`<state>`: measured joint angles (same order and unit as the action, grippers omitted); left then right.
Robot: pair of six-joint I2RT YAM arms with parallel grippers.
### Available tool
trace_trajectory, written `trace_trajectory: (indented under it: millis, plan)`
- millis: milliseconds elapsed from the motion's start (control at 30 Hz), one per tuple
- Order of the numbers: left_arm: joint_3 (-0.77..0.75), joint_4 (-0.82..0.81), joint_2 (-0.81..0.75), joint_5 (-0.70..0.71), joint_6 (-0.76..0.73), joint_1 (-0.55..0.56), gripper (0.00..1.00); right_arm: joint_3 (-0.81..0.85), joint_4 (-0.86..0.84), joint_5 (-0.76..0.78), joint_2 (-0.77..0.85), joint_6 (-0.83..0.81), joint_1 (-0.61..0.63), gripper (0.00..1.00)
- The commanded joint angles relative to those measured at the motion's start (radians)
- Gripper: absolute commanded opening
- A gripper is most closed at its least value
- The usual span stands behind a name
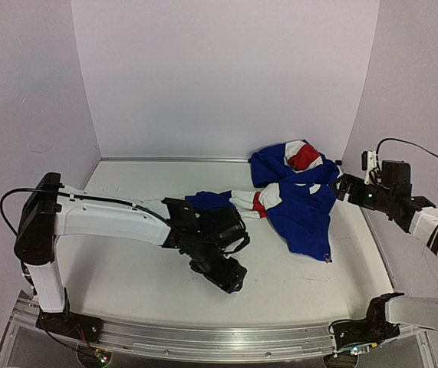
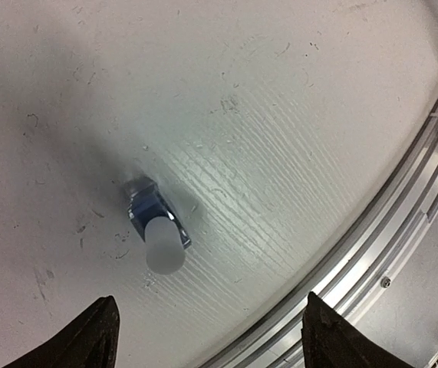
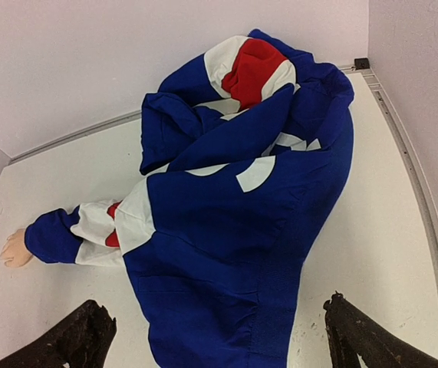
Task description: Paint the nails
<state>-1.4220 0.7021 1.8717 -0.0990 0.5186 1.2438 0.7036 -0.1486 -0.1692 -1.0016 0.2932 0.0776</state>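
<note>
Your left gripper (image 2: 209,318), jaws apart, faces the bottle (image 2: 157,226) straight ahead, its cap end pointing back toward the gripper.

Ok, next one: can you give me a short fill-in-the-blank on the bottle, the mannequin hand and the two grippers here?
1. The left gripper hangs open above the small bottle, which has a pale ____.
2. The mannequin hand sticks out of a ____ sleeve cuff.
3. The right gripper, near the jacket, is ____ and holds nothing.
Missing words: cap; blue; open.
</note>
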Motion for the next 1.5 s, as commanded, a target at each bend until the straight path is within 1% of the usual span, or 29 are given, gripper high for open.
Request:
trace_trajectory:
  millis: [0, 100, 133, 300, 467, 700, 767, 867, 933, 1033, 1067, 1167, 1233, 1300, 1400, 1467]
  plan:
    - [-0.139, 0.117, 0.067, 0.063, -0.015, 0.015, 0.80, -0.002, -0.026, -0.034, 0.039, 0.005, -0.006, 0.98]
    - [-0.196, 0.161, 0.113, 0.081, -0.017, 0.019, 0.71, -0.005, -0.026, -0.040, 0.044, 0.004, -0.007, 0.98]
    - [-0.212, 0.176, 0.127, 0.110, -0.015, 0.019, 0.68, -0.005, -0.026, -0.041, 0.047, 0.005, -0.007, 0.98]
    - [-0.257, 0.219, 0.168, 0.150, -0.012, 0.019, 0.55, -0.011, -0.027, -0.043, 0.051, 0.004, -0.007, 0.98]
    - [-0.287, 0.236, 0.196, 0.162, -0.012, 0.019, 0.48, -0.015, -0.028, -0.046, 0.052, 0.003, -0.008, 0.98]
    - [-0.311, 0.241, 0.224, 0.169, -0.023, 0.019, 0.29, -0.007, -0.020, -0.055, 0.056, 0.006, -0.007, 0.98]
    - [-0.314, 0.241, 0.227, 0.171, -0.024, 0.019, 0.26, -0.006, -0.019, -0.065, 0.060, 0.005, -0.008, 0.98]
    - [-0.320, 0.241, 0.235, 0.157, -0.029, 0.019, 0.19, -0.010, -0.023, -0.101, 0.051, 0.007, -0.009, 0.98]
    - [-0.320, 0.241, 0.232, 0.159, -0.036, 0.018, 0.10, -0.012, -0.031, -0.142, 0.032, 0.005, -0.007, 0.98]
    - [-0.302, 0.241, 0.186, 0.156, -0.058, 0.006, 0.03, -0.021, -0.056, -0.243, -0.001, 0.003, 0.004, 0.98]
    - [-0.283, 0.241, 0.158, 0.145, -0.068, -0.003, 0.00, -0.030, -0.080, -0.301, -0.011, 0.003, 0.022, 0.98]
    - [-0.207, 0.216, 0.044, 0.111, -0.132, -0.044, 0.00, -0.057, -0.176, -0.367, -0.035, 0.028, 0.120, 0.98]
    - [-0.138, 0.184, -0.054, 0.082, -0.207, -0.075, 0.00, -0.063, -0.249, -0.369, -0.075, 0.042, 0.246, 0.98]
    - [-0.051, 0.130, -0.164, -0.011, -0.291, -0.117, 0.00, -0.062, -0.360, -0.387, -0.140, 0.052, 0.379, 0.98]
    - [0.064, 0.078, -0.322, -0.157, -0.432, -0.177, 0.00, -0.040, -0.532, -0.499, -0.273, 0.040, 0.553, 0.98]
    - [0.112, 0.074, -0.411, -0.193, -0.525, -0.190, 0.00, -0.006, -0.642, -0.580, -0.358, 0.038, 0.647, 0.98]
